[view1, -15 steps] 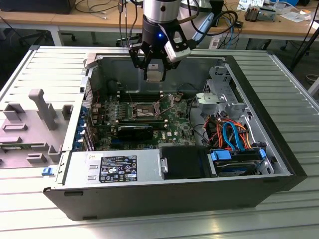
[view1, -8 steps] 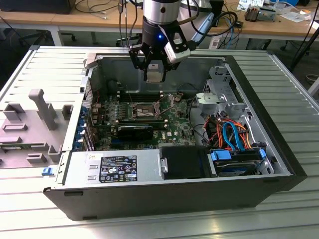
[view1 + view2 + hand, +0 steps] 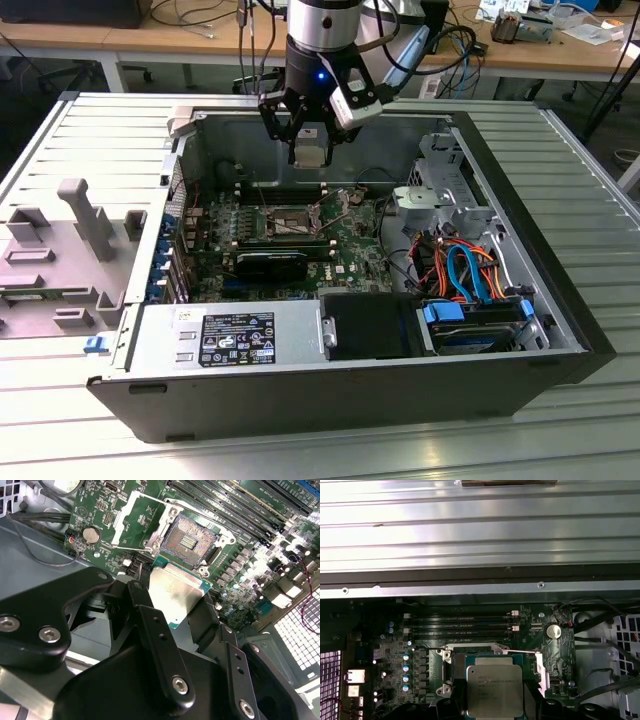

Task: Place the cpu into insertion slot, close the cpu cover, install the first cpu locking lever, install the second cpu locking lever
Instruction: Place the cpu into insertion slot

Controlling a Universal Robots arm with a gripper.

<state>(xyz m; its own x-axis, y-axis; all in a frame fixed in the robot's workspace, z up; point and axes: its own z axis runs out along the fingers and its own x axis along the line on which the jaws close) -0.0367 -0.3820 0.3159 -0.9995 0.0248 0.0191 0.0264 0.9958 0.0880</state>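
**Looks like a robotics lab to me**

Open computer case (image 3: pixel 330 395) sits on a slatted metal table (image 3: pixel 600 230) under a robot arm (image 3: pixel 322 25), with wooden desks (image 3: pixel 100 38) behind it covered in loose cables (image 3: pixel 200 15) and gear.

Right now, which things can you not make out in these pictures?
Exterior view: the locking levers at the insertion slot are too small to tell.
First wrist view: the cpu covers most of the insertion slot.
Second wrist view: the gripper hides part of the cpu's edges.
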